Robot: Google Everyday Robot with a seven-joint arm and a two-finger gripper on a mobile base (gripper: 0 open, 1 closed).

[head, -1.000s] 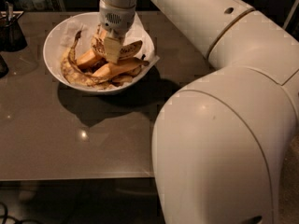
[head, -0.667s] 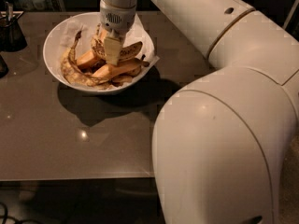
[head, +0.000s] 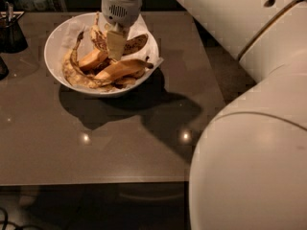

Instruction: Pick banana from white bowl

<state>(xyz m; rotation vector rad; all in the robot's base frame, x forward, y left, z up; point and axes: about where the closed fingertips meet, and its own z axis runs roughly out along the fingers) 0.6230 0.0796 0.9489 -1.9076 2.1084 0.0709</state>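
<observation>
The white bowl (head: 53, 67) sits at the table's back left, lined with white paper. Inside it, a brown-speckled banana (head: 99, 36) curves up by the far rim, with its stem end pointing up. Its other dark speckled end (head: 136, 42) lies to the right. Two smoother yellow-orange bananas (head: 92, 59) (head: 120, 69) lie in the middle and front. My gripper (head: 115, 45) reaches straight down into the bowl from above. It is right beside the speckled banana, just above the orange ones. Whether it holds anything is hidden.
A small dark container (head: 11, 31) stands at the table's far left edge. The brown table (head: 110, 143) stretches toward the front. My large white arm and body (head: 254, 128) fill the right side of the view.
My gripper has risen very slightly inside the bowl. The bowl and the orange bananas have not moved.
</observation>
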